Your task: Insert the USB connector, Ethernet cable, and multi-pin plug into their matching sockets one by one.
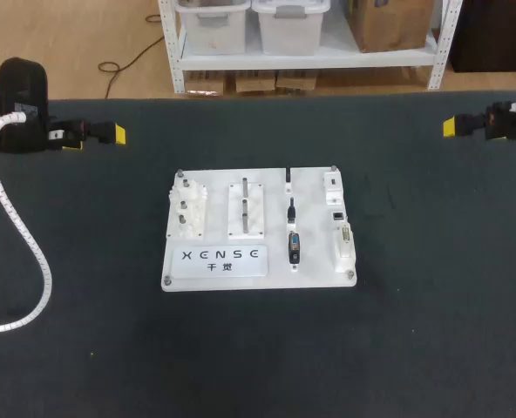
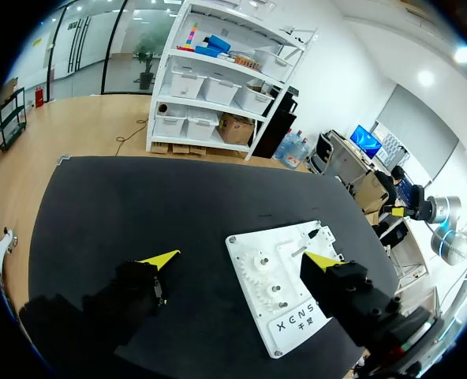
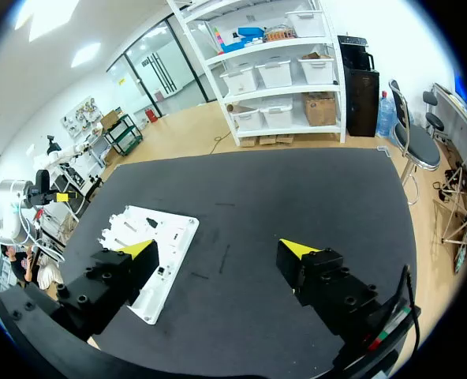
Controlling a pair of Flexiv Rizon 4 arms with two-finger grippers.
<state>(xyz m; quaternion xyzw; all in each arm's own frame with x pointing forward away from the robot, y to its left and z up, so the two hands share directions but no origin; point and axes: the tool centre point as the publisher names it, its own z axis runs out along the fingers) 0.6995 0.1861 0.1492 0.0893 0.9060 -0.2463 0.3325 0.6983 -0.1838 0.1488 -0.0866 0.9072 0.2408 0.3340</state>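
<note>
Head view: white rectangular board (image 1: 315, 228) sits mid black tabletop (image 1: 432, 331). Three black plugs lie in a column on the board. The thin black connector (image 1: 288, 178) is at the far end, the small black plug with short lead (image 1: 291, 210) is in the middle, and the wide black multi-pin plug (image 1: 294, 247) is nearest. All three lie just beside the white socket column (image 1: 338, 218) on the board's right edge, not seated in it. White gear block (image 1: 188, 213) sits at the board's left, with a white two-pin fixture (image 1: 247, 209) next to it. Left tool (image 1: 97, 137) is at the far left and right tool (image 1: 454, 127) at the far right, both well apart from the board.

Left wrist view: fingers wide apart, nothing between them. The board is ahead, partly behind one finger.

Right wrist view: fingers wide apart, nothing held. The board lies ahead, its near end behind one finger.
</note>
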